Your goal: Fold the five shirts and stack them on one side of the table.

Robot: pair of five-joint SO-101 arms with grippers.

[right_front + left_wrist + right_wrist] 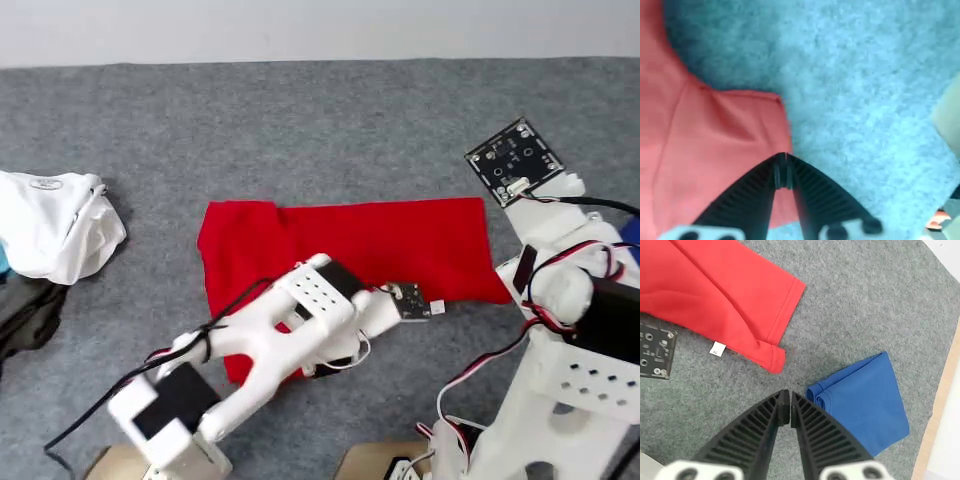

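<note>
Grey felt [330, 130] covers the table from edge to edge, with a pale wall strip behind it in the high view.

Left gripper [782, 172]: its black ribbed fingers [745, 195] are pressed together, tips meeting right at the hem of the red shirt [705, 150]. Whether any cloth is pinched between them cannot be made out. From the tips outward, red fabric lies on one side and bare felt on the other, with a corner of the shirt just beyond.

Right gripper [790, 410]: its fingers are clenched on nothing and hang over bare felt. It sits between the red shirt's bottom hem and a folded blue shirt [865, 405], near both but touching neither. A small white tag [717, 348] sticks out from the red shirt's [715, 285] edge, and the left arm's dark camera board [655, 350] shows beside it. Past the blue shirt runs a tan table edge [945, 390].

From above, the red shirt [400, 240] lies flat mid-table as a wide band, bottom hem toward the right arm [570, 330]. The left arm [300, 320] stretches across its near edge. Well apart, at the far left side, a crumpled white shirt [50, 225] sits in a heap — a dark garment [25, 310] lies just beside it.
</note>
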